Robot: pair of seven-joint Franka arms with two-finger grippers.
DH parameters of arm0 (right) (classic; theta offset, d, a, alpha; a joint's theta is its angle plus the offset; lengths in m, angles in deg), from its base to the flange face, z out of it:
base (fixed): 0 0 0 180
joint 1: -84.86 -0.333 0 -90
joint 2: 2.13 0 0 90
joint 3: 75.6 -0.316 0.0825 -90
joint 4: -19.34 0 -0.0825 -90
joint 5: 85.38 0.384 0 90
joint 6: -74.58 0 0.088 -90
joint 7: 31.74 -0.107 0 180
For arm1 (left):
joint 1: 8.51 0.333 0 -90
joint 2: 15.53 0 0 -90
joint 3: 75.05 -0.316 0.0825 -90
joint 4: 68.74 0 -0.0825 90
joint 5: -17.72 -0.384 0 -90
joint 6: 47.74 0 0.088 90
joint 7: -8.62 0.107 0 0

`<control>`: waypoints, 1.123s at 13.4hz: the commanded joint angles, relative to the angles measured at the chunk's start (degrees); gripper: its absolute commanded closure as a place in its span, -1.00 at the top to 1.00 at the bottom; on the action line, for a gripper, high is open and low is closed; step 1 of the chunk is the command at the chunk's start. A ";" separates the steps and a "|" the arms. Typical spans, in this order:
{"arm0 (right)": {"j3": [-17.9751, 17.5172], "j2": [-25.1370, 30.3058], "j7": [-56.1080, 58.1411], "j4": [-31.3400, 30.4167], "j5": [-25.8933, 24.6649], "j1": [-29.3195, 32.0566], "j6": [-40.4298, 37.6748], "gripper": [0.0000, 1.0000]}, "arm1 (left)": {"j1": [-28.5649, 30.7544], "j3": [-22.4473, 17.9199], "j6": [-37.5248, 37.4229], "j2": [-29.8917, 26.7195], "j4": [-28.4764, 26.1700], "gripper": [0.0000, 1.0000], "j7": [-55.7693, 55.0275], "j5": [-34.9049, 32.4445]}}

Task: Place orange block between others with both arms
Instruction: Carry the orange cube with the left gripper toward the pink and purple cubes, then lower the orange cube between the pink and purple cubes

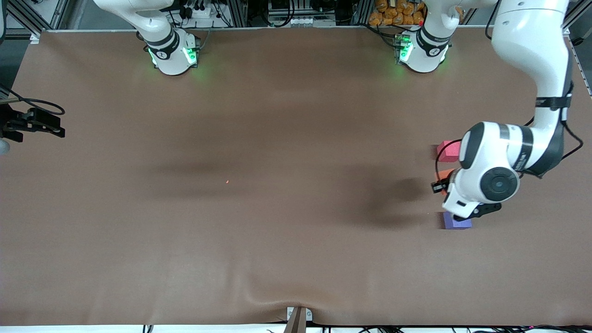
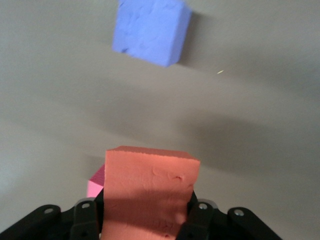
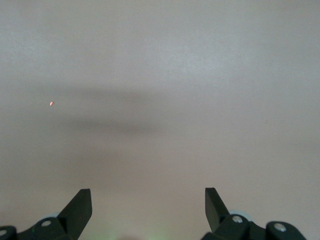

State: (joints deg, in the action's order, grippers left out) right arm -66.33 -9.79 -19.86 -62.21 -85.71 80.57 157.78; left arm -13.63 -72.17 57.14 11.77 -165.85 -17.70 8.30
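My left gripper (image 2: 147, 220) is shut on the orange block (image 2: 150, 185), its fingers pressing on two sides of it. In the front view the left arm's wrist covers most of the orange block (image 1: 444, 175), which shows between the red-pink cube (image 1: 448, 151) and the purple-blue cube (image 1: 457, 221), toward the left arm's end of the table. The purple-blue cube (image 2: 151, 30) and a corner of the red-pink cube (image 2: 95, 186) also show in the left wrist view. The orange block is clear of the table. My right gripper (image 3: 148, 200) is open over bare table and holds nothing.
The brown table cover (image 1: 277, 231) has a small orange speck (image 1: 227, 181) near its middle and a wrinkle at its front edge (image 1: 259, 296). The black thing with cables (image 1: 34, 122) at the right arm's end of the table is my right gripper, held above the table.
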 commanded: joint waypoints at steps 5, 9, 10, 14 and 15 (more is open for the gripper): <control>-0.05 0.54 -0.36 0.26 -0.37 0.07 -0.59 1.00 | 7.58 1.16 9.53 -4.62 -12.04 -1.00 10.24 0.81; -0.05 0.54 -0.36 0.25 -0.37 0.07 -0.59 1.00 | 8.29 1.16 16.75 -4.36 -15.47 -1.00 10.15 0.90; -0.05 0.54 -0.36 0.25 -0.37 0.07 -0.59 1.00 | 8.38 1.16 17.54 -4.01 -15.65 -1.00 10.07 0.98; -0.05 0.54 -0.36 0.25 -0.46 0.07 -0.59 1.00 | 9.07 1.07 22.98 -2.08 -16.62 -1.00 9.19 1.95; -0.05 0.54 -0.36 0.25 -0.46 0.07 -0.59 1.00 | 9.86 1.07 24.04 -1.73 -16.79 -1.00 9.19 2.04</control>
State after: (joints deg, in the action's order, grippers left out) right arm -66.29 -9.79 -19.86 -62.21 -85.72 80.58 157.78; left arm -5.78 -71.74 78.56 9.90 -181.67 -8.51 9.02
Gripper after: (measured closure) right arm 0.000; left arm 0.449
